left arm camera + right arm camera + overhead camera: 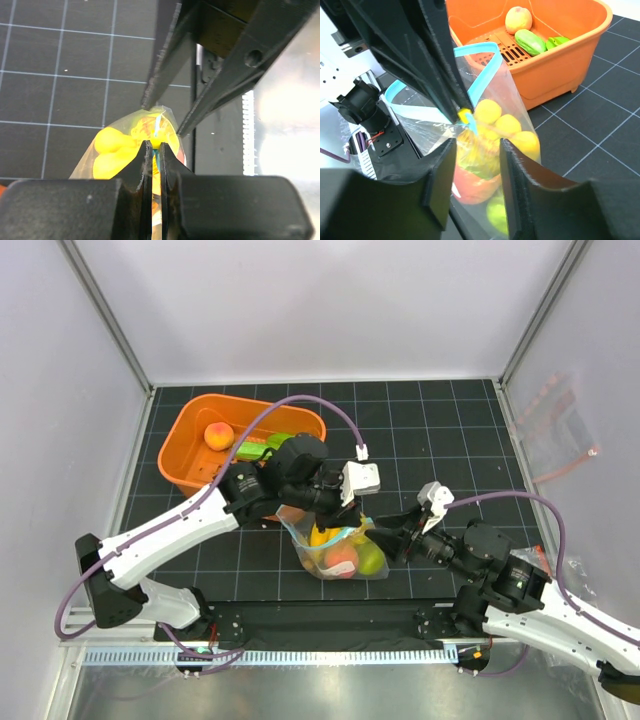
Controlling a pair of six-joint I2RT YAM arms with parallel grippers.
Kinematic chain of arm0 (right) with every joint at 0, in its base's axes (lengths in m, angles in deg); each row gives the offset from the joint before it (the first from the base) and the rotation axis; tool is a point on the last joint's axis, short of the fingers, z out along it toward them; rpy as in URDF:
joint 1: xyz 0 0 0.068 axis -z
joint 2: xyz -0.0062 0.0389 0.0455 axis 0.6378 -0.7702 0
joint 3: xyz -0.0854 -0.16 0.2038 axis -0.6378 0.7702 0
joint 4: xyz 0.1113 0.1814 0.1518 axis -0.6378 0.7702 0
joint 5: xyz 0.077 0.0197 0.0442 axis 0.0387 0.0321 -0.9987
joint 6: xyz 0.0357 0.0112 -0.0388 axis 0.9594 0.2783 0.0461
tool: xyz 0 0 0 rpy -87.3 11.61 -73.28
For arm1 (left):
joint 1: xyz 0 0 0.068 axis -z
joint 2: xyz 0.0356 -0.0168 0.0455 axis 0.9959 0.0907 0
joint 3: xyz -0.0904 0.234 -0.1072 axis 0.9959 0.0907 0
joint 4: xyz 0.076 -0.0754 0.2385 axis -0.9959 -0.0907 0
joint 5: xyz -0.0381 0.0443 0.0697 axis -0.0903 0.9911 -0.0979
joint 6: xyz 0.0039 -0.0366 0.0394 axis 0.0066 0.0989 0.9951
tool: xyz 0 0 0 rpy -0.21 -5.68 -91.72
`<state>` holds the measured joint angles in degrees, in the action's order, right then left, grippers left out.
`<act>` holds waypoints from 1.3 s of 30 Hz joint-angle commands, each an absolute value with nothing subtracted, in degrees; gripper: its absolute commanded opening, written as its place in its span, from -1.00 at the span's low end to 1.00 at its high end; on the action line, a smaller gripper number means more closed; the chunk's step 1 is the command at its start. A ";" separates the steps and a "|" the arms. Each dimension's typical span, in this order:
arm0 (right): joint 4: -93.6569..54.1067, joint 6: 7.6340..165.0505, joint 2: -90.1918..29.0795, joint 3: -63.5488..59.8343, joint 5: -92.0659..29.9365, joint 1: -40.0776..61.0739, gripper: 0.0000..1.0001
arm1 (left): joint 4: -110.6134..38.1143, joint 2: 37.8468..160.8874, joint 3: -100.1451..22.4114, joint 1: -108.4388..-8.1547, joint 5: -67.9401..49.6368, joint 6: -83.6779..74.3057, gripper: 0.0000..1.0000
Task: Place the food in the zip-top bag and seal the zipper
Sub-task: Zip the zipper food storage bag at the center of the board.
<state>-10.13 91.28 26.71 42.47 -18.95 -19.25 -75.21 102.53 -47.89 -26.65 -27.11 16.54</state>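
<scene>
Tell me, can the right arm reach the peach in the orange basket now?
Probably not directly: the left gripper, shut on the zipper of the zip-top bag, stands with that bag between the right gripper and the peach in the basket. A detour seems needed.

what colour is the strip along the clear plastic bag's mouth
The zipper strip is light teal-blue; clearest in the right wrist view.

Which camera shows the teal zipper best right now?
Right wrist: the zipper loops open in plain sight above the food. Left wrist shows only a thin teal sliver pinched in the left gripper; the top view shows it plainly, but smaller.
</scene>
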 commanded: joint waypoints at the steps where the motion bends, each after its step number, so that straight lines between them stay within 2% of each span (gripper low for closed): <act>1: -13.34 90.43 27.41 41.78 -18.95 -19.44 -0.02 | -75.53 100.25 -49.40 -26.44 -31.65 17.26 -0.99; 5: -13.51 90.51 27.32 41.87 -19.29 -19.35 0.04 | -76.85 100.43 -49.84 -26.00 -32.44 17.79 -1.00; 9: -13.78 90.51 25.66 41.61 -19.64 -19.26 -0.08 | -77.11 100.34 -50.10 -25.65 -33.50 18.14 -0.99; 13: -14.04 90.51 24.51 41.43 -21.22 -19.35 -0.49 | -76.33 99.64 -49.84 -25.65 -32.62 18.06 -0.99; 15: -14.04 90.86 24.25 41.17 -21.23 -19.35 -0.87 | -75.62 99.29 -49.23 -25.65 -31.66 17.88 -0.99; 16: -14.04 90.87 24.42 41.17 -21.14 -19.35 -0.96 | -75.27 99.28 -49.23 -25.65 -31.30 17.71 -1.00; 21: -14.13 92.27 28.63 42.40 -16.58 -19.35 -0.98 | -74.57 99.11 -48.97 -25.65 -27.01 17.00 -1.00; 26: -14.57 93.59 38.46 45.64 -7.27 -19.35 -0.98 | -73.60 99.28 -48.52 -25.65 -22.96 15.95 -1.00; 34: -11.33 95.08 45.60 46.71 4.95 -19.35 -0.98 | -73.33 100.51 -48.09 -25.73 -18.39 15.42 -1.00; 39: -7.54 97.45 49.81 46.79 19.07 -19.44 -0.98 | -73.42 100.51 -47.12 -26.44 -15.05 14.11 -1.00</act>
<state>-7.86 96.13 47.17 47.49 2.86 -19.71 -71.41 101.80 -47.89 -25.14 -19.52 15.69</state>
